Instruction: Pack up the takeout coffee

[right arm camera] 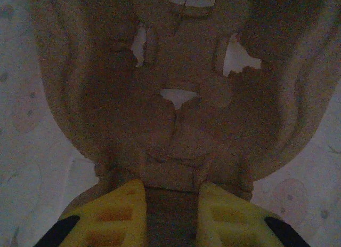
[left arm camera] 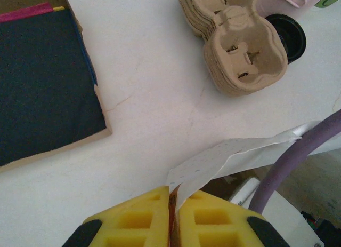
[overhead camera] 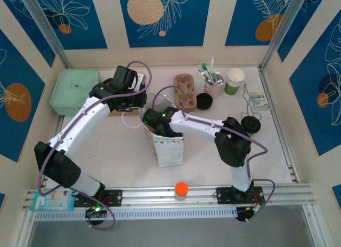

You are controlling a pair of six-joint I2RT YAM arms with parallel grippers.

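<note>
A white paper bag (overhead camera: 169, 146) stands mid-table. My left gripper (overhead camera: 143, 104) is shut on the bag's back rim; in the left wrist view the yellow fingers (left arm camera: 136, 217) of the left gripper (left arm camera: 171, 191) pinch the paper edge (left arm camera: 229, 156). My right gripper (overhead camera: 160, 124) reaches down into the bag's mouth. Inside the dim bag, the right gripper (right arm camera: 171, 185) is shut on the middle rib of a brown pulp cup carrier (right arm camera: 181, 97). The takeout coffee cup is at the back right, without a lid.
More pulp carriers (overhead camera: 185, 90) (left arm camera: 245, 55) are stacked behind the bag, next to a black lid (overhead camera: 204, 101) (left arm camera: 290, 36). A pink holder (overhead camera: 213, 87), the lidless cup (overhead camera: 234, 80), another black lid (overhead camera: 250, 124) and a green box (overhead camera: 74, 91) stand around. A carton of dark sheets (left arm camera: 42, 81) lies left.
</note>
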